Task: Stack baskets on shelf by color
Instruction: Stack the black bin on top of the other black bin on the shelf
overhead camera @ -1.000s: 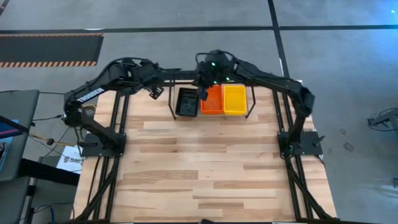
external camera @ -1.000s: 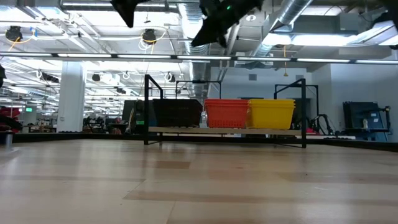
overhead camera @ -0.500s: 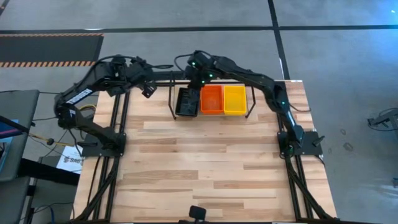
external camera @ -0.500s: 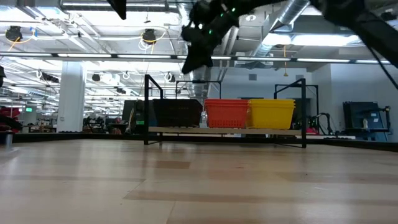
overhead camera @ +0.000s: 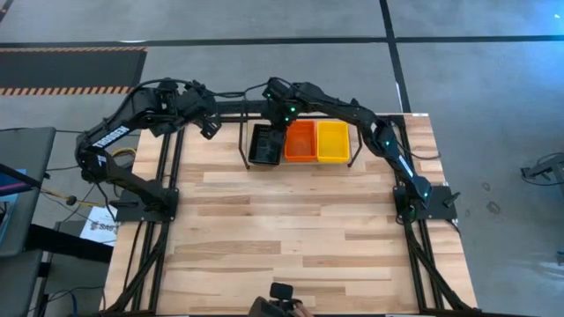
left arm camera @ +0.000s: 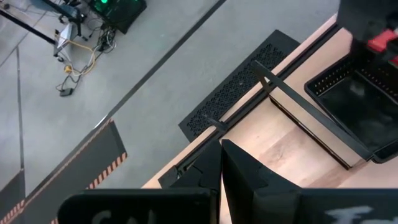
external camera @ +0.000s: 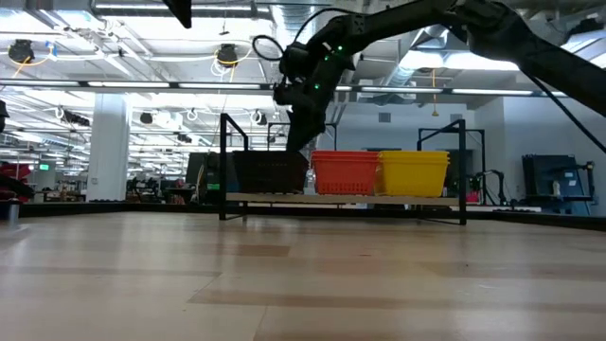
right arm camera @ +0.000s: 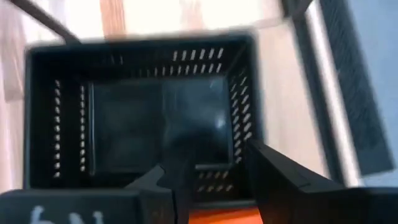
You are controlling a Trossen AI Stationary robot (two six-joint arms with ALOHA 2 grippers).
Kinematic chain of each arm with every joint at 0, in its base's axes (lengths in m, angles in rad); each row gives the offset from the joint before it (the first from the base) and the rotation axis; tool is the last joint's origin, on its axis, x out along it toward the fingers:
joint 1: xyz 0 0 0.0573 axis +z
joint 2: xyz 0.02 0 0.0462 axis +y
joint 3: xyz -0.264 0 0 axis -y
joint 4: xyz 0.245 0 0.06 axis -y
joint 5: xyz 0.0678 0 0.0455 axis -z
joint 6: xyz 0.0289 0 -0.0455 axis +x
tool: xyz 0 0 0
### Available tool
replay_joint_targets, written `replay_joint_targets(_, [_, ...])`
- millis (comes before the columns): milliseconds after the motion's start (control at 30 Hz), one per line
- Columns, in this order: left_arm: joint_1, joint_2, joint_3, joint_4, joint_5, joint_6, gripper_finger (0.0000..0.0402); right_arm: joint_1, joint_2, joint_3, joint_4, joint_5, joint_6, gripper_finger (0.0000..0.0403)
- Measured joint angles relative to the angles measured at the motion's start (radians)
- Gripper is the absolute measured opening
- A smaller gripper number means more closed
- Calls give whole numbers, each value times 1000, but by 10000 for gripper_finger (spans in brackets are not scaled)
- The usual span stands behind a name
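Note:
The shelf stands at the table's far middle. It holds a black basket, an orange basket and a yellow basket side by side; the low view shows them resting on its rail. My right gripper is open and slants down just over the black basket, at the side next to the orange basket. In the low view it hangs close above that basket's rim. My left gripper is shut and empty, raised over the far left.
The black tube frame runs along the table's left and right sides. A black perforated plate lies beyond the far edge. A small dark object sits at the near edge. Bare wood spreads in front of the shelf.
My right gripper has come down and toward the table's left, from high over the orange basket to just over the black one, tipping steeper downward. My left gripper has drawn back a little toward the table's left. The baskets have not moved.

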Motion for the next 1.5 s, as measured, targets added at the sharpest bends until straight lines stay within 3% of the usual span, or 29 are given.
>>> replay_joint_targets(567, [0,0,0,0,12,-10,0,-56,12,4,27,25,-66,160])
replay_joint_targets(1100, [0,0,0,0,10,-27,0,-33,87,4,-9,21,-111,153])
replay_joint_targets(1500, [0,0,0,0,10,-46,0,-47,92,3,67,40,-148,76])
